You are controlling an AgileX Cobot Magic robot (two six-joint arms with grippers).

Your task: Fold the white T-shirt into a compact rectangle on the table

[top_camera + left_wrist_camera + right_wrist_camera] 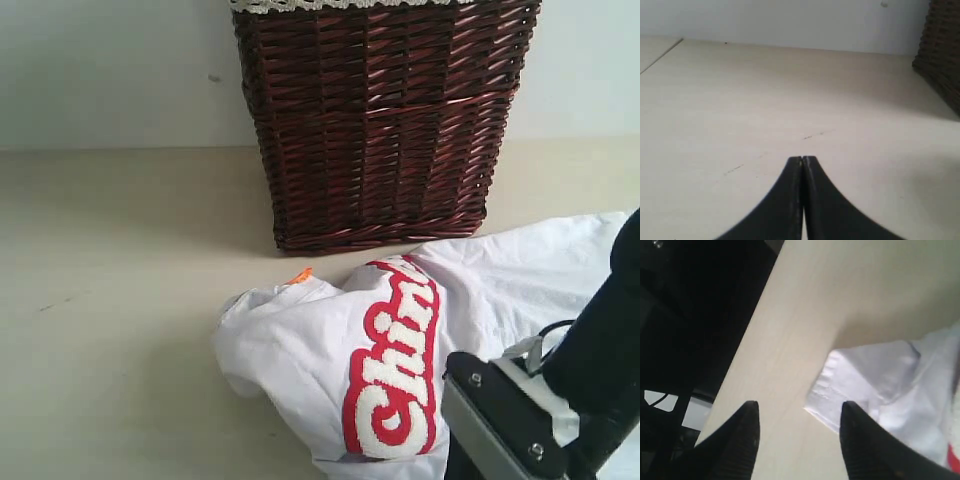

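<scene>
White T-shirt [300, 345] lies crumpled before the basket [380, 120]; right gripper [799, 409], open and empty, probably pinches its edge next; left gripper [802, 160] sits closed, empty.

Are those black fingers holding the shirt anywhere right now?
Nothing is held. The left fingers are pressed shut over the table; the right fingers stand open, a hemmed edge of the white T-shirt lying loose near them.
</scene>
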